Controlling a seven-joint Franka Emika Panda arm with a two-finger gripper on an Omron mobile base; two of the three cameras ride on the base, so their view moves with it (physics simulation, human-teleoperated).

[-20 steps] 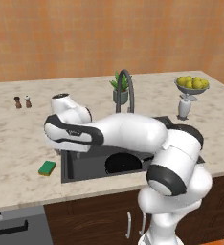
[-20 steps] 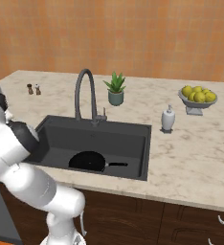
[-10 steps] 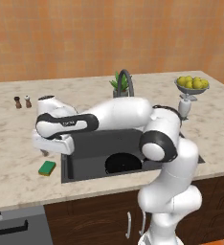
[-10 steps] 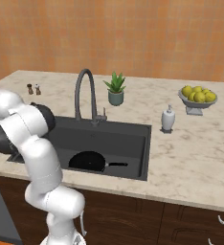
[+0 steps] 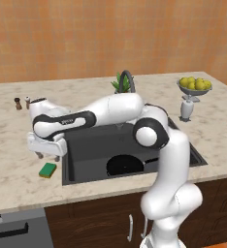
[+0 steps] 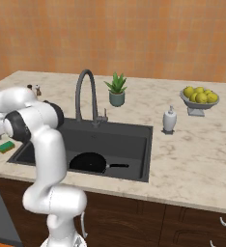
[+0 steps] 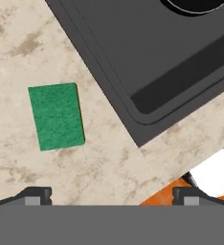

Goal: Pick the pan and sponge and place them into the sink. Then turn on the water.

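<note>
The green sponge [image 5: 48,170] lies flat on the marble counter just left of the sink [image 5: 67,167]. My gripper [image 5: 48,156] hovers open a little above and behind it, with nothing between its fingers. In the hand view the sponge [image 7: 55,116] sits up and to the left of my gripper [image 7: 112,194], and the sink's corner [image 7: 147,124] lies to the right. The black pan [image 5: 125,165] rests on the basin floor near the front. From the right, the pan [image 6: 88,162] shows with its handle pointing right and the sponge [image 6: 6,146] at the counter's left end. No water runs from the faucet [image 6: 84,91].
Two small shakers [image 5: 22,102] stand at the back left of the counter. Behind the sink is a potted plant [image 6: 116,90]. A soap dispenser [image 6: 169,119] and a fruit bowl [image 6: 199,99] stand to the right. The counter's front edge runs close to the sponge.
The arm has swung left from above the sink to over the counter beside it, and the hand now hangs lower, above the sponge. The jaws stayed open.
</note>
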